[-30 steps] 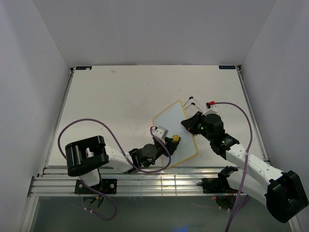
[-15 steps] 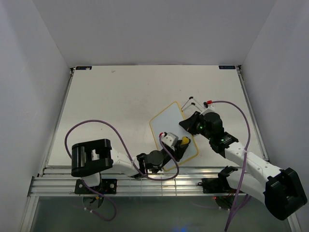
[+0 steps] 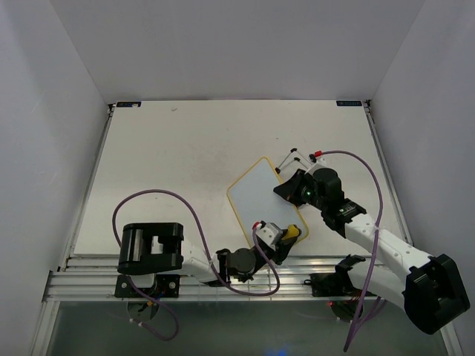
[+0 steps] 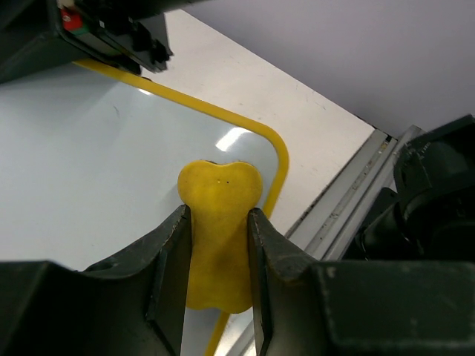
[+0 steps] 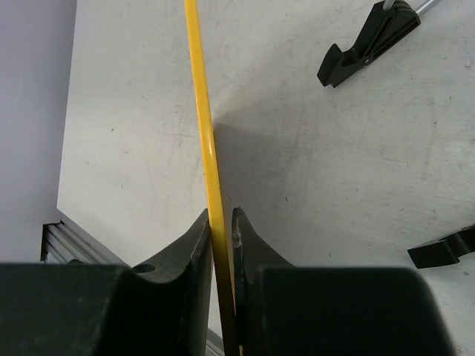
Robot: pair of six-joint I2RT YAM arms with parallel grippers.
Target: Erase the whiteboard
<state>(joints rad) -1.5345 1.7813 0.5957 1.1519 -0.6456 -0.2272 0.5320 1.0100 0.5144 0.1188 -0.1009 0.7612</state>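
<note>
**Whiteboard held at its right edge, eraser pressed on its near right corner**

- Whiteboard: it is held tilted above the tabletop, right of centre and towards the near edge. Its white face is showing no writing in the top view or in the left wrist view.
- Yellow frame: in the right wrist view it is running as a thin line from the far edge of the picture down into the gripper.
- Black feet: one is showing far right and another near right in the right wrist view. Both are sitting apart from the frame.
- Left gripper: it is reaching in from the near side, with its jaws closed tight on the sides of the eraser.
- Eraser: yellow and peanut-shaped, it is resting on the board's white face just inside the rounded near right corner. Its near end is overlapping the frame.
- Right gripper: it is coming in from the right, and its jaws are pinching the board's right edge with the frame between them and almost no gap.
</note>
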